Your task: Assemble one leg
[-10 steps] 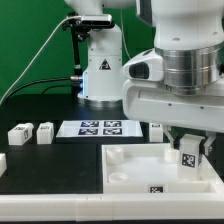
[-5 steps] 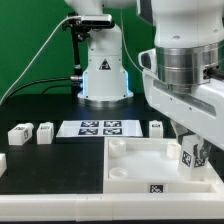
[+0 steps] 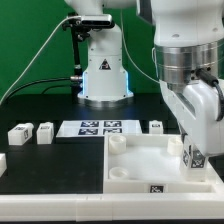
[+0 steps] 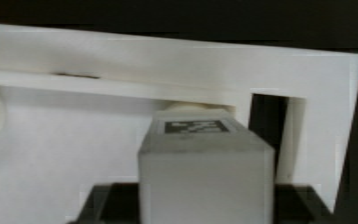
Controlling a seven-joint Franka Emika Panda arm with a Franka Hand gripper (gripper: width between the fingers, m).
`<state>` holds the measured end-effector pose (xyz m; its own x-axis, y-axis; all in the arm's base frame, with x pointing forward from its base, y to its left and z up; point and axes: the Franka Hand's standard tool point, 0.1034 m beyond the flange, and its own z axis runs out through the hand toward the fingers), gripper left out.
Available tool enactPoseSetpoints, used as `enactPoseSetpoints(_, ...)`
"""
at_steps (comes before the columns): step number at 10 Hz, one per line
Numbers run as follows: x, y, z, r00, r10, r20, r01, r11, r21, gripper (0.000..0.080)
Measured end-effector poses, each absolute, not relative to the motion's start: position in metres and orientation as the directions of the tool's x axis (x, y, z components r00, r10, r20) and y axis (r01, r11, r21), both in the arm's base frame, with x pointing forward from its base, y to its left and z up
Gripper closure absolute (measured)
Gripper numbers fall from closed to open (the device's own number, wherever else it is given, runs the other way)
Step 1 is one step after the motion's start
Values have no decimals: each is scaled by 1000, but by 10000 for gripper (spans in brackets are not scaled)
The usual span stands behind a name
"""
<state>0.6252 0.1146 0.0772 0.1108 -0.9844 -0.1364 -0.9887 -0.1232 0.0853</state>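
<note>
My gripper point(image 3: 192, 150) is shut on a leg point(image 3: 189, 156), a small white block with a black-and-white tag. It holds the leg upright over the right front corner of the large white panel point(image 3: 140, 170); I cannot tell whether leg and panel touch. In the wrist view the leg point(image 4: 202, 165) fills the middle between my dark fingers point(image 4: 115, 203), its tag facing the panel point(image 4: 87, 130) and a corner socket point(image 4: 195, 104). My gripper point(image 4: 202, 205) itself is mostly hidden by my own hand in the exterior view.
Two spare legs point(image 3: 20, 133) point(image 3: 44, 131) stand at the exterior view's left and one point(image 3: 155, 126) behind the panel. The marker board point(image 3: 100, 127) lies in the middle. The robot base point(image 3: 103, 70) stands behind. A white part point(image 3: 2, 161) shows at the left edge.
My gripper has turned with the leg, still over the panel's right front corner. The panel has shifted a little to the rear; the other parts have not moved.
</note>
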Motion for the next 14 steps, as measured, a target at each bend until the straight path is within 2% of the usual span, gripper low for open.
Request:
enactPoseSetpoints(1, 625, 115, 77, 111, -984, -136, -989, -123, 86, 508)
enactPoseSetpoints(2, 625, 115, 77, 165, -977, -138, -981, -177, 79, 331)
enactPoseSetpoints(3, 625, 115, 76, 329, -933, -148, -939, -340, 56, 212)
enactPoseSetpoints(4, 625, 115, 76, 445, -882, -154, -890, -455, 37, 169)
enactPoseSetpoints(5, 625, 114, 76, 551, -819, -157, -828, -561, 17, 169)
enactPoseSetpoints(7, 624, 115, 76, 670, -726, -159, -735, -678, -6, 153)
enactPoseSetpoints(14, 623, 122, 75, 698, -698, -161, -708, -706, -10, 151)
